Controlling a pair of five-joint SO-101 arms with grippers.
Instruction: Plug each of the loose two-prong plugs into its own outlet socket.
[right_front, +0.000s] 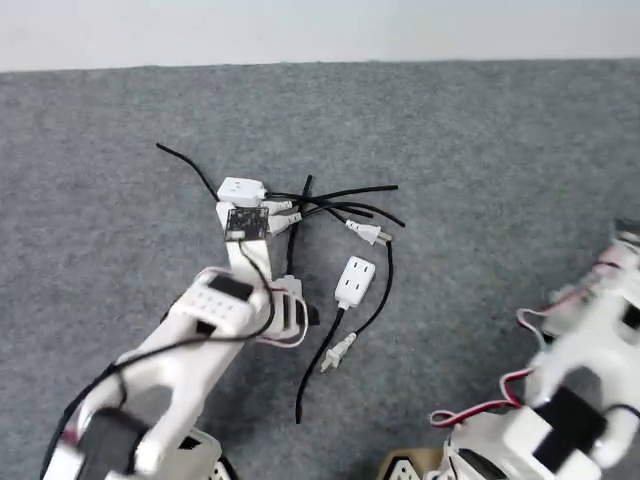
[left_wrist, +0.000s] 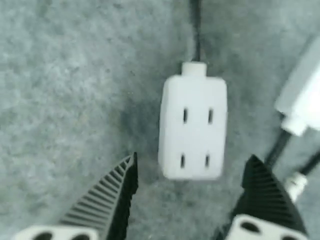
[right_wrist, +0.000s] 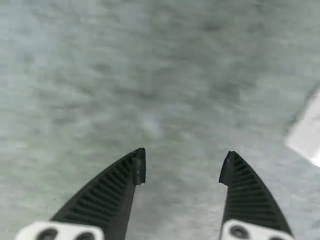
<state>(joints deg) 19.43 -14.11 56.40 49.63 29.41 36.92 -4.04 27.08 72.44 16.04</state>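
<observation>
A white two-socket outlet (left_wrist: 194, 127) with a black cord lies on the grey carpet, its near end between the tips of my open left gripper (left_wrist: 192, 165). In the high view this outlet (right_front: 240, 189) sits just beyond my left arm's wrist (right_front: 246, 225). A second white outlet (right_front: 355, 281) lies to the right on its own black cord. Loose white plugs lie at the tangle (right_front: 285, 215), to its right (right_front: 368, 233) and nearer the front (right_front: 338, 352). My right gripper (right_wrist: 185, 160) hangs open over bare carpet, holding nothing.
Black cords (right_front: 330, 200) cross in a tangle beyond the first outlet. One white plug body (left_wrist: 300, 102) lies close beside my left gripper's finger. My right arm (right_front: 590, 380) sits at the front right. A white edge (right_wrist: 307, 132) shows beside the right gripper.
</observation>
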